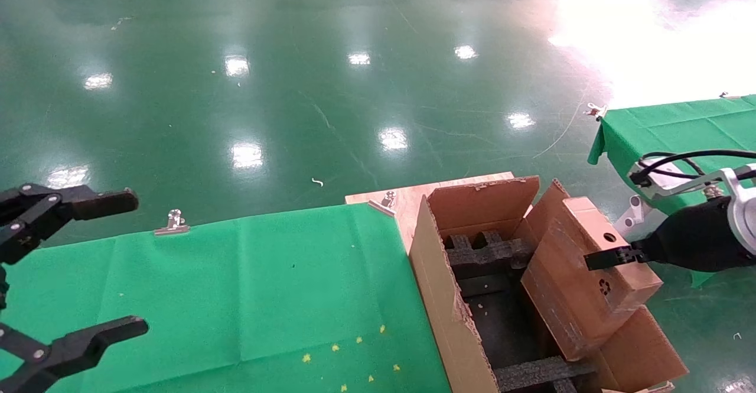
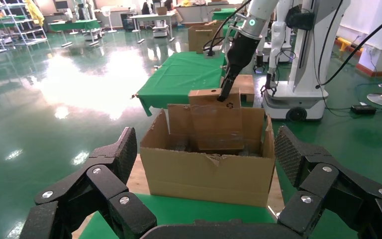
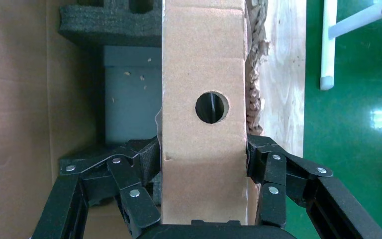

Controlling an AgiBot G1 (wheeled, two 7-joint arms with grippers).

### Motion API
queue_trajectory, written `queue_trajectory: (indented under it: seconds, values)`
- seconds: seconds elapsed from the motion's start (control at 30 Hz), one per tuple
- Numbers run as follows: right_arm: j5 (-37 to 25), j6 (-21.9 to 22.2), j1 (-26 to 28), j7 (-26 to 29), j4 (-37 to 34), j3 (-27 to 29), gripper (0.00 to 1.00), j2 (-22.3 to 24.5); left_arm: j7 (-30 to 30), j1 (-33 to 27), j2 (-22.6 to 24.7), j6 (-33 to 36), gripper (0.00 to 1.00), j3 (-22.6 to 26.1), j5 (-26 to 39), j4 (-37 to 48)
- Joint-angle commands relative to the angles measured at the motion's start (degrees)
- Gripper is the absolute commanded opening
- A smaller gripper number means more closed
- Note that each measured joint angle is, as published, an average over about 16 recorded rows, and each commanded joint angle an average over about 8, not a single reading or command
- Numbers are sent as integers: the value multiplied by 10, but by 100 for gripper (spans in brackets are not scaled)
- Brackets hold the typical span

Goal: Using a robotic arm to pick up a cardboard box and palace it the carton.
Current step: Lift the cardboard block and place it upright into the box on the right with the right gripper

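The small brown cardboard box [image 1: 582, 275] with a round hole and a recycling mark is tilted, its lower end down inside the large carton [image 1: 440, 298], between black foam dividers. My right gripper [image 1: 614, 256] is shut on the box's upper end; in the right wrist view the fingers [image 3: 146, 164] press both of its sides below the hole [image 3: 212, 107]. The left wrist view shows the robotic arm [image 2: 251, 27], with its teal ring, holding the box [image 2: 216, 122] in the carton [image 2: 209, 174]. My left gripper [image 1: 88, 266] is open and empty over the green table at the far left.
The carton stands on a bare wooden board [image 1: 413, 198] at the end of the green-clothed table [image 1: 236, 298]. Metal clips [image 1: 173, 223] hold the cloth. A second green table [image 1: 673, 127] stands at the right. Green glossy floor lies beyond.
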Motion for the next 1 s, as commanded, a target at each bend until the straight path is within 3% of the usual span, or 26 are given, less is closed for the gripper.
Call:
queue_trajectory:
  seconds: [0.03, 0.5, 1.0]
  values:
    - [2, 4, -4, -2, 0, -1, 0, -3, 0, 0, 0, 0, 100, 0, 0, 0]
    - [-60, 34, -14, 56, 0, -12, 0, -3, 0, 0, 0, 0, 100, 0, 0, 0]
    - [-89, 97, -72, 116, 1, -32, 0, -31, 0, 0, 0, 0, 100, 0, 0, 0]
